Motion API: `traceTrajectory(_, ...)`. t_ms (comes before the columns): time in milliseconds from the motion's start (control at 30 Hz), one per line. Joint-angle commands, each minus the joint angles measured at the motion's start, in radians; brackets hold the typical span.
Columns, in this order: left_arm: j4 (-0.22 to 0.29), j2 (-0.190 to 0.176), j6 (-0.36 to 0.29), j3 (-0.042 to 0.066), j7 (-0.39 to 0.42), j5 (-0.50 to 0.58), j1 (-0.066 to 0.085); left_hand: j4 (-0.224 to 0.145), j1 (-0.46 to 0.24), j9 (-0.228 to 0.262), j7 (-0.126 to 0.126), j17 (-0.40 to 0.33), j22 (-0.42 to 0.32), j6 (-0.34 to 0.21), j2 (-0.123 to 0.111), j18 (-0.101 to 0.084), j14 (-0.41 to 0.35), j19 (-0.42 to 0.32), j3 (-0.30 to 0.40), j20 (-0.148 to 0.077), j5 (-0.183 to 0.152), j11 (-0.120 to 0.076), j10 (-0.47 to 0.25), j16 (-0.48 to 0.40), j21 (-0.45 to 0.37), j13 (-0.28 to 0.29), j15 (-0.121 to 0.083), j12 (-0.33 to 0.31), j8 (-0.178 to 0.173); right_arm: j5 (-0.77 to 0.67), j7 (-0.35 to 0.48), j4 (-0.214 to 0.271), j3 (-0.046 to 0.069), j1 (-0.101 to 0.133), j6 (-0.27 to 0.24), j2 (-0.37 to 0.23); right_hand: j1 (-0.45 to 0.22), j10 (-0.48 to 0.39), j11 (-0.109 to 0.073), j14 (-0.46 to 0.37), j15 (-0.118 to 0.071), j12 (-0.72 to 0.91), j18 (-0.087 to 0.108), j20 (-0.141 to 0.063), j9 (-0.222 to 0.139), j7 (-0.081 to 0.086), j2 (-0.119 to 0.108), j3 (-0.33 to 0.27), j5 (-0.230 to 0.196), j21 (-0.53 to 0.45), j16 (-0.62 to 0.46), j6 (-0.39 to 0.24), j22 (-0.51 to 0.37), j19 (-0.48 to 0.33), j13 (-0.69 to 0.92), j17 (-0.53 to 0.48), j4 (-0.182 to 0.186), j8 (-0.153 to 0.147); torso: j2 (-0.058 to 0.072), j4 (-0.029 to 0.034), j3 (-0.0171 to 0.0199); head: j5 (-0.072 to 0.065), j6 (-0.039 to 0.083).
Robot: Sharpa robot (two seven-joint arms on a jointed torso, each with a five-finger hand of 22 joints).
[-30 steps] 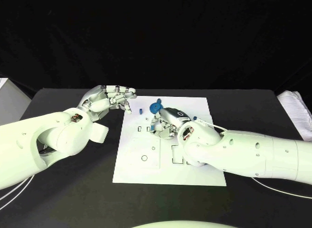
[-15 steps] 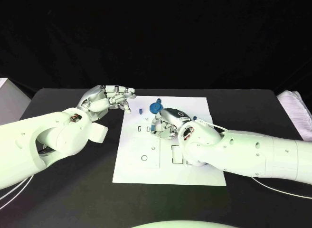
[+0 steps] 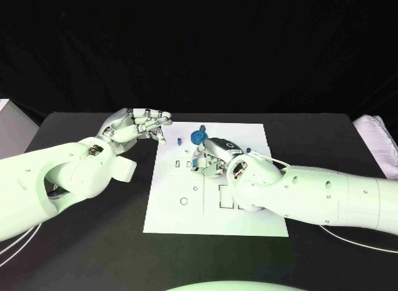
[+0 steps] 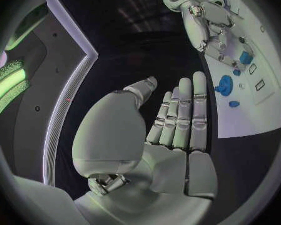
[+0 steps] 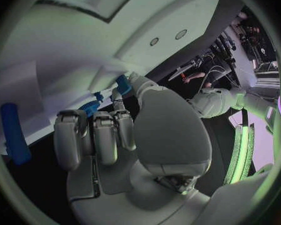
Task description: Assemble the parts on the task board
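My left hand hangs over the black table, just beside the far left corner of the board, and it touches nothing. In my left wrist view this hand has its fingers straight and laid close side by side, with the thumb a little apart, and there is nothing in it. My right hand is low over the far half of the board, with the fingers curled downward. In my right wrist view the fingers are bent in together, and the thumb and one fingertip come together on a small blue part, so I hold this part in a pinch; in the head view I can see it too, at my fingertips. Near the far edge of the board stands a round blue part, just beyond my right hand and apart from it; my left wrist view shows it too. A short blue peg stands to the left of the round part, near the tips of my left hand but not touching them. One long blue part lies at the side of my right hand in the right wrist view. At the right edge of the table lies a white cloth, well apart from the board.
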Motion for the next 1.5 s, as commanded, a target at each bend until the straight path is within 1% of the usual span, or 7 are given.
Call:
traceTrajectory(33,0.001,0.001,0.016,0.001,0.003,0.001,0.000,0.006,0.001,0.001,0.003,-0.001,0.001,-0.008,0.004,0.014,-0.009,-0.006,0.001,0.003,-0.003,0.000,-0.006,0.006,0.006,0.001,0.000,0.006,-0.002,0.002,0.016,0.002,0.000,-0.001,-0.005,0.000,-0.011,0.021,0.006,0.105,0.009,-0.007,-0.011,0.008,-0.002,0.003,-0.002,-0.016,-0.021,-0.004,0.002,-0.013,0.182,0.063,0.176,0.261,0.005,-0.006,0.000,0.0000,0.0000,0.000,0.001)
traceTrajectory(367,-0.015,0.010,0.019,0.001,-0.026,-0.037,0.000,0.024,-0.017,0.002,0.004,-0.003,0.003,-0.011,-0.008,0.014,-0.003,-0.008,-0.013,0.005,-0.004,0.000,0.002,0.014,0.012,0.005,0.001,0.017,-0.003,-0.001,0.045,0.050,0.002,0.001,-0.083,-0.044,-0.004,0.007,0.020,0.104,0.020,-0.021,-0.009,0.018,-0.016,0.017,0.009,-0.176,-0.019,-0.015,0.000,-0.063,0.175,0.059,0.165,0.256,0.046,-0.024,-0.003,-0.0024,0.0016,0.004,0.004)
traceTrajectory(567,-0.046,0.025,0.018,0.001,-0.083,-0.089,0.001,0.073,-0.035,0.042,-0.024,0.068,0.048,0.030,-0.020,0.015,0.103,0.062,-0.054,-0.029,-0.003,-0.041,0.108,0.160,0.107,0.099,-0.036,0.190,0.080,0.093,0.183,0.101,0.010,0.028,-0.086,-0.106,0.036,0.001,0.023,0.102,0.024,-0.027,-0.006,0.023,-0.019,0.021,0.050,-0.233,0.014,-0.026,-0.004,-0.063,0.167,0.055,0.161,0.250,0.044,-0.025,-0.010,-0.0099,0.0049,0.009,0.010)
traceTrajectory(733,-0.090,0.049,0.083,0.001,-0.171,-0.183,0.004,0.081,-0.019,0.125,-0.075,0.440,0.190,0.076,-0.011,0.000,0.310,0.125,-0.057,-0.067,0.002,-0.092,0.113,0.452,0.258,0.279,-0.081,0.452,0.214,0.171,0.283,0.139,0.014,0.066,-0.036,-0.166,0.076,-0.003,0.016,0.101,0.019,-0.031,-0.001,0.019,-0.012,0.013,0.067,-0.215,0.055,-0.047,-0.007,-0.038,0.151,0.046,0.158,0.244,0.037,-0.002,-0.025,-0.0154,0.0080,0.015,0.006)
traceTrajectory(933,-0.156,0.101,0.211,0.001,-0.359,-0.394,0.043,0.157,-0.061,0.238,-0.084,0.587,0.282,0.008,-0.002,-0.011,0.369,0.132,-0.036,-0.072,0.007,-0.098,0.000,0.550,0.347,0.467,-0.086,0.702,0.326,0.337,0.298,0.155,0.018,0.113,-0.037,-0.239,0.078,0.000,0.013,0.100,0.016,-0.027,-0.001,0.016,-0.009,0.011,0.086,-0.202,0.060,-0.047,-0.010,-0.034,0.151,0.047,0.161,0.240,0.043,0.010,-0.045,-0.0172,0.0109,0.023,-0.005)
traceTrajectory(1167,-0.223,0.185,0.274,-0.001,-0.557,-0.608,0.092,0.209,-0.145,0.293,-0.080,0.662,0.313,-0.030,-0.022,-0.015,0.403,0.137,-0.069,-0.068,0.001,-0.093,-0.027,0.592,0.378,0.510,-0.081,0.774,0.378,0.454,0.292,0.122,0.020,0.156,-0.068,-0.295,0.075,0.000,0.013,0.100,0.015,-0.027,-0.001,0.014,-0.009,0.010,0.089,-0.199,0.079,-0.047,-0.010,-0.037,0.152,0.047,0.160,0.241,0.044,0.015,-0.063,-0.0196,0.0152,0.037,-0.015)
traceTrajectory(1500,-0.316,0.308,0.389,-0.026,-0.749,-0.729,0.124,0.211,-0.164,0.336,-0.084,0.697,0.339,-0.049,0.000,-0.018,0.417,0.146,-0.090,-0.068,0.002,-0.094,-0.046,0.611,0.401,0.536,-0.081,0.824,0.424,0.477,0.277,0.092,0.020,0.166,-0.074,-0.307,0.072,-0.002,0.013,0.099,0.015,-0.029,-0.001,0.014,-0.009,0.011,0.087,-0.199,0.084,-0.050,-0.011,-0.040,0.150,0.046,0.159,0.239,0.044,0.015,-0.070,-0.0195,0.0212,0.046,-0.027)
